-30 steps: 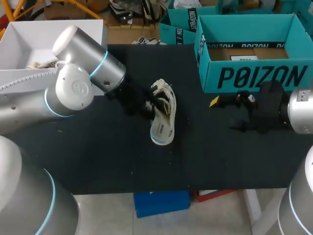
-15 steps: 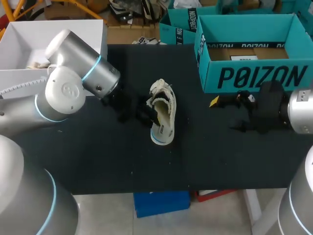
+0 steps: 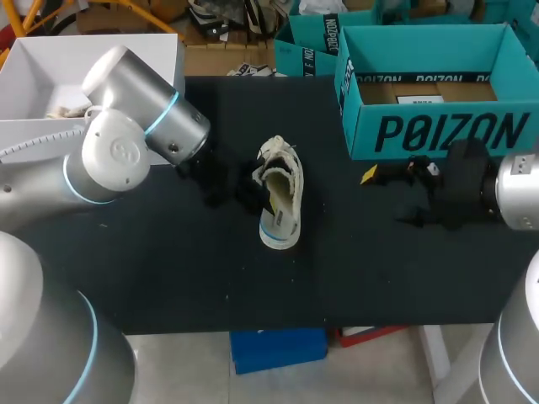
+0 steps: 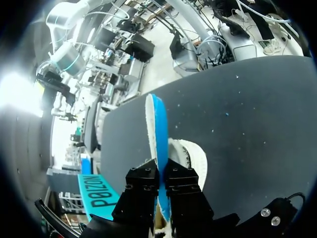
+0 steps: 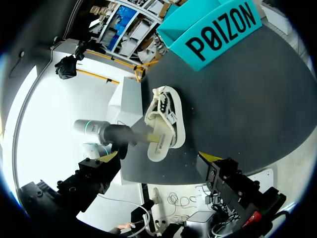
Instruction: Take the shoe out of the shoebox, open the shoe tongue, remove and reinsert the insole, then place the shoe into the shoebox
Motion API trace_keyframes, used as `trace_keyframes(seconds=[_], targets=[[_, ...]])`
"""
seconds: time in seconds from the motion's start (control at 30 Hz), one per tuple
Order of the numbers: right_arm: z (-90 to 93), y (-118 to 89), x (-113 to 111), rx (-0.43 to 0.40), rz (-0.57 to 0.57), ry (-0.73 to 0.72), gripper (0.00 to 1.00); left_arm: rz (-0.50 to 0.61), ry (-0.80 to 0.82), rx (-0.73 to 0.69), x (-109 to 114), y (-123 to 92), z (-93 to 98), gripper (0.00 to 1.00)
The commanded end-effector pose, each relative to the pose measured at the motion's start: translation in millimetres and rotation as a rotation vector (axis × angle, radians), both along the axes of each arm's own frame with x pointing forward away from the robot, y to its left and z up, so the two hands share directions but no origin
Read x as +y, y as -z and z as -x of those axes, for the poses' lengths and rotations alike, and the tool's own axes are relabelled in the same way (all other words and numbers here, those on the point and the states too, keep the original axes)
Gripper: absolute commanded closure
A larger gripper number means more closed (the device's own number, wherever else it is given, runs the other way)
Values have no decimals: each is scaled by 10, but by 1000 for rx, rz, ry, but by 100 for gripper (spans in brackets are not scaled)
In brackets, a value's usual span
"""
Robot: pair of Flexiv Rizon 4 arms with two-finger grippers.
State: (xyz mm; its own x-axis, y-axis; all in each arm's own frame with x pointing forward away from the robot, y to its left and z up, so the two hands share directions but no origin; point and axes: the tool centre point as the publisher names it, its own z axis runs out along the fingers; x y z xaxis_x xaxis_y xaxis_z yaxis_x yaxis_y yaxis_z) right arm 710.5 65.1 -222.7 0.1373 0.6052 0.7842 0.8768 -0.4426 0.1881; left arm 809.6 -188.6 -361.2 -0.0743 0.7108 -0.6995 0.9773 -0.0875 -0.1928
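Head view: the pale shoe [image 3: 280, 204] lies mid-way across the black worktop [image 3: 168, 269], well apart from the teal shoebox [image 3: 446, 130] at the back right. The left gripper [image 3: 251, 188] is at the shoe's open side. In the left wrist view its fingers are clamped on the white, blue-backed insole [image 4: 157, 134], held edge-on. The right gripper [image 3: 392, 195] hangs just before the shoebox, fingers spread wide.
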Motion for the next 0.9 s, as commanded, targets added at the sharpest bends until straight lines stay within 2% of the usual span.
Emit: trace_keyframes(seconds=[0.03, 0.27, 0.63, 0.8, 0.83, 0.9], targets=[[2, -5, 0, 1, 1, 0, 0, -5, -11, -10, -37, 62, -37, 100], [2, -5, 0, 1, 1, 0, 0, -16, -31, -27, -62, 119, -121, 100], [2, -5, 0, 1, 1, 0, 0, -40, -101, -53, -34, 227, -394, 100], [2, -5, 0, 1, 1, 0, 0, -35, -126, -54, -12, 220, -404, 100], [2, -5, 0, 1, 1, 0, 0, -34, -127, -54, -9, 212, -387, 94], [2, -5, 0, 1, 1, 0, 0, -24, -125, -54, -5, 183, -352, 67]])
